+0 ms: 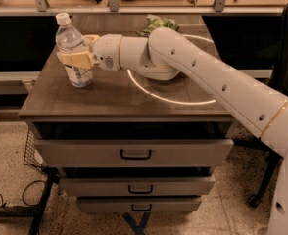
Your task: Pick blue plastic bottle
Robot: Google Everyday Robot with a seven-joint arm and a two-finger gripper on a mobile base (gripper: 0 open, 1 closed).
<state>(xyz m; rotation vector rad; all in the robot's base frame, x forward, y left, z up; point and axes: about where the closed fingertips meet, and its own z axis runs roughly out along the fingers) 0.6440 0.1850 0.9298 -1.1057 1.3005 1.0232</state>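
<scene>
The blue plastic bottle [69,37] stands upright near the left rear of the dark wooden tabletop [109,99]. It is clear and pale blue, with a white cap and a white label. My gripper [83,50] reaches in from the right at the bottle's mid-height. Its tan parts lie against the front and the right side of the bottle. The white arm [207,77] stretches from the lower right across the table.
A rounded part of the arm is over the middle of the table. A green foil snack bag [158,22] lies at the back. A bright ring of light [183,100] marks the tabletop. Drawers [134,153] are below. A wire basket [31,151] hangs at the left, and a railing runs behind.
</scene>
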